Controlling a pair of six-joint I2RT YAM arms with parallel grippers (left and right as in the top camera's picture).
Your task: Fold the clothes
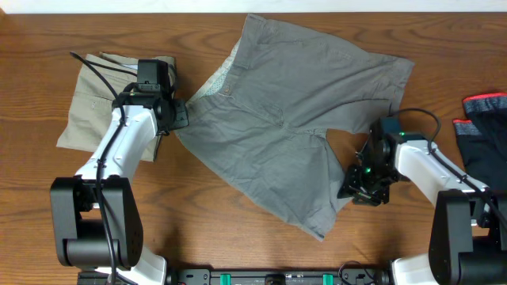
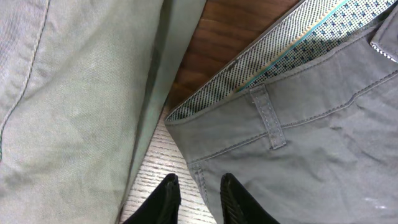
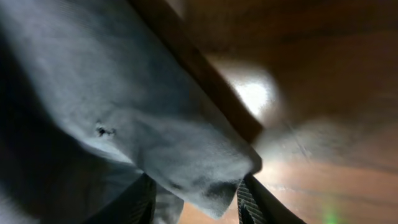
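The clothes, a pair of wrinkled grey shorts (image 1: pixel 293 111), lie spread across the middle of the table, with the pale dotted waistband lining (image 2: pixel 280 59) showing at their left end. My left gripper (image 1: pixel 181 115) sits at the waistband corner. In the left wrist view its jaws (image 2: pixel 198 193) stand a little apart, with the cloth's edge (image 2: pixel 311 137) and bare table between them. My right gripper (image 1: pixel 356 186) is at the right leg's hem. In the right wrist view a bunched fold of grey fabric (image 3: pixel 155 124) fills the gap of that gripper (image 3: pixel 196 202), lifted off the wood.
A folded pair of beige shorts (image 1: pixel 99 103) lies at the far left, under my left arm and close beside the grey waistband. A dark garment with red trim (image 1: pixel 487 134) lies at the right edge. The brown wooden table (image 1: pixel 238 237) shows along the front.
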